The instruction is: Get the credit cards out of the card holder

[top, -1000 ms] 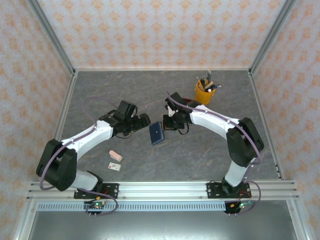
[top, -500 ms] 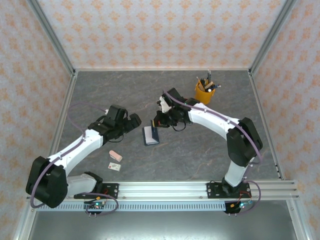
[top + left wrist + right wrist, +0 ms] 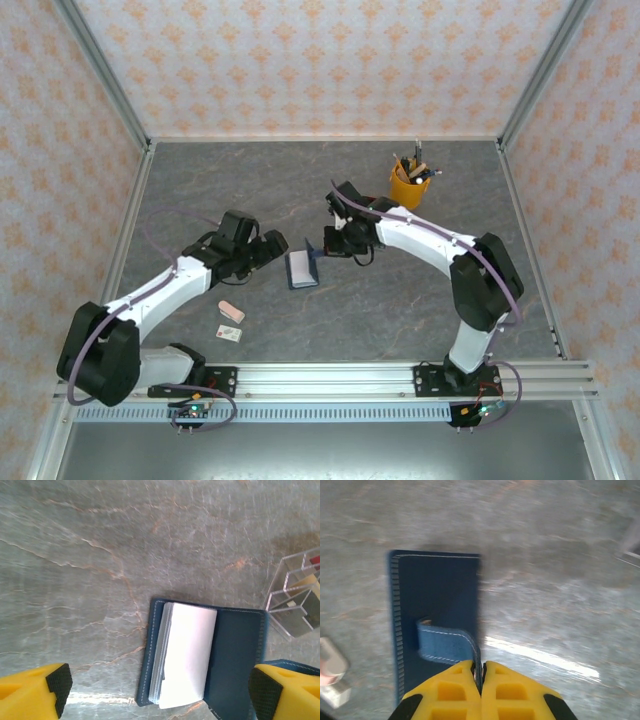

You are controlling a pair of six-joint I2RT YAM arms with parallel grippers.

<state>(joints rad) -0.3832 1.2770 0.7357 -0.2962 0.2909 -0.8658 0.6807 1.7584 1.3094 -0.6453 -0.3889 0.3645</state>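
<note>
One card holder [image 3: 297,271] cover more upright in right end effector [image 3: 481,674].

Left arm [image 3: 160,290]: extends from its base forward and inward, forearm low over the tabletop [image 3: 400,310]. Left claw [image 3: 272,243] points toward centre; in the wrist view the left claw [image 3: 159,694] has its yellow fingers [image 3: 30,690] spread wide.

Right arm [image 3: 430,240]: bent at the elbow, forearm reaching left toward centre. Right claw [image 3: 315,246] faces the left one, just apart. Right claw [image 3: 480,672] fingers pressed together, pinching a thin edge of the card holder [image 3: 435,595].
</note>
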